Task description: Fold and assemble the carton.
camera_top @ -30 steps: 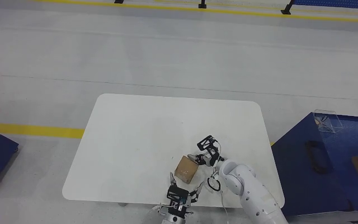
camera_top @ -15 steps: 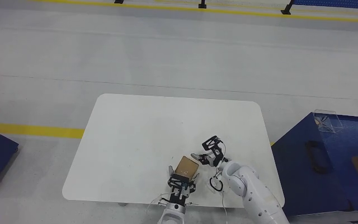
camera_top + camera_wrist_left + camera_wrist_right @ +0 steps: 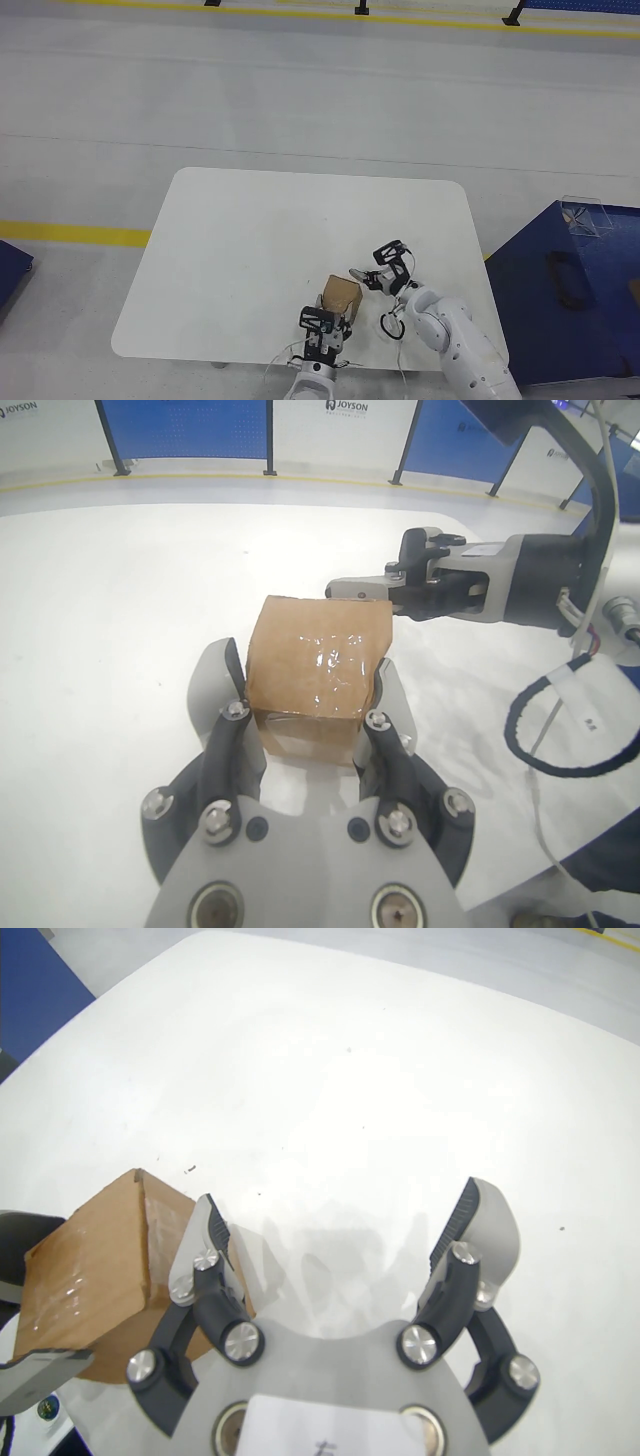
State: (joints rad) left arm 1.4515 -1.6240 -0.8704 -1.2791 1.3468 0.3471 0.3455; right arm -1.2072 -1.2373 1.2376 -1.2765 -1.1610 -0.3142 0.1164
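Closing in on the taped brown carton (image 3: 340,295) from its near side, the left gripper (image 3: 309,665) is clamping it on the table (image 3: 250,250); just beyond the carton the right gripper (image 3: 340,1192) is backing away, spread wide, suggesting folding is finishing.

A white table (image 3: 250,230) with rounded corners stands on a pale grey, glossy floor (image 3: 300,90). A yellow floor stripe (image 3: 70,233) runs up to one side of the table. A blue cabinet (image 3: 600,330) stands beside the opposite side. Blue wall panels (image 3: 185,430) on black posts stand beyond the table.
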